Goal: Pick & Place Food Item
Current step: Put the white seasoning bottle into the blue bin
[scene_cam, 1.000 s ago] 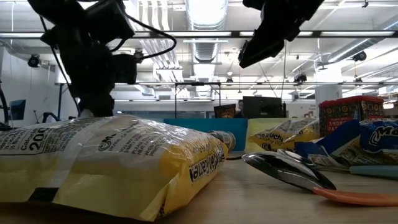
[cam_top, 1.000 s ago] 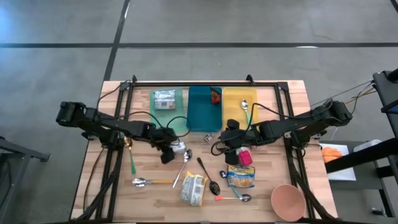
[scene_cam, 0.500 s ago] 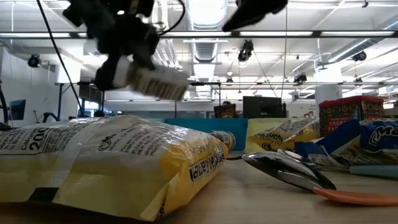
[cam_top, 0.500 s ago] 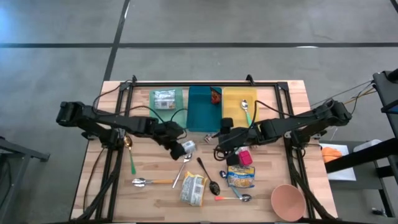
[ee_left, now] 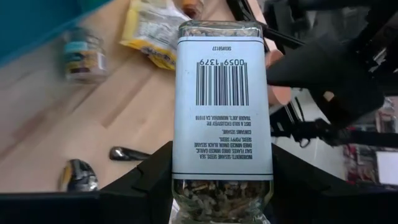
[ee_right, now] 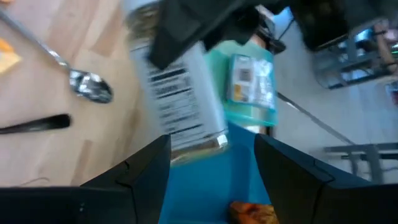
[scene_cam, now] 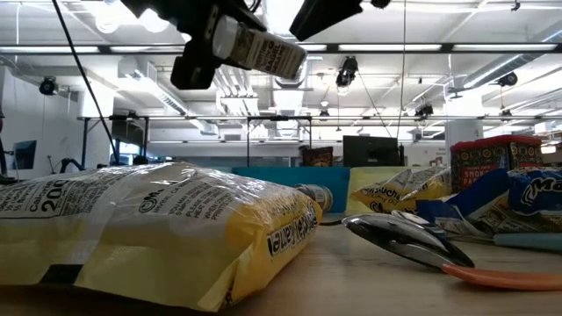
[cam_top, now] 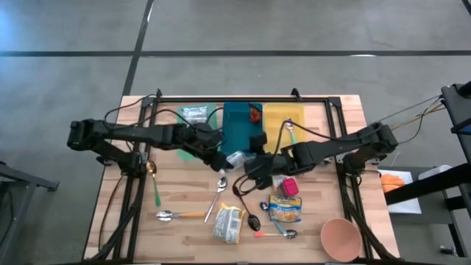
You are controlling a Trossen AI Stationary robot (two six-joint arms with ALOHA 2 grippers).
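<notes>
The spice jar (cam_top: 235,158) hangs above the table in the left gripper (cam_top: 225,160), whose fingers clamp its sides; it sits over the front edge of the blue bin (cam_top: 241,126), well clear of the wood. In the left wrist view the jar (ee_left: 222,106) shows a white label with a barcode and dried seasoning at its glass base. The right gripper (cam_top: 254,168) hovers just beside the jar with fingers parted and nothing between them. Three bins stand in a row at the back: the green bin (cam_top: 197,120) holds a clear packet, the blue bin holds a small reddish item (cam_top: 255,112) in its far corner, and the yellow bin (cam_top: 283,121) holds a spoon. Both arms cover parts of the bins. On the table lie a yellow bag (cam_top: 229,223), a blue snack packet (cam_top: 285,209), a pink bowl (cam_top: 341,237) and several spoons. The right wrist view is blurred.
</notes>
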